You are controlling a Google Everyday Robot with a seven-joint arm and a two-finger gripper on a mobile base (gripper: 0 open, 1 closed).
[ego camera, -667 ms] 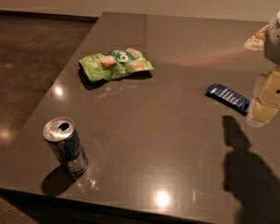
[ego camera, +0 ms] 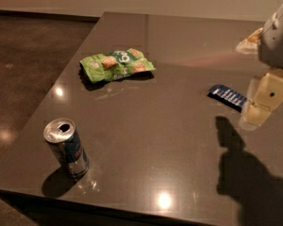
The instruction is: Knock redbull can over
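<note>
The redbull can [ego camera: 66, 147] stands upright near the front left corner of the dark table [ego camera: 170, 140]. It has a blue and silver body and a shiny silver top with the tab opening showing. My gripper [ego camera: 253, 117] hangs at the far right edge of the view, above the table and just right of the flat blue wrapper bar [ego camera: 228, 96]. It is far from the can, with most of the table's width between them, and holds nothing that I can see.
A green snack bag [ego camera: 115, 65] lies at the back left of the table. The pale shape at the far right is part of my open gripper. The table's left and front edges drop to a dark floor [ego camera: 23, 55].
My gripper has shifted slightly to the left. The can, the bag and the wrapper bar have not moved.
</note>
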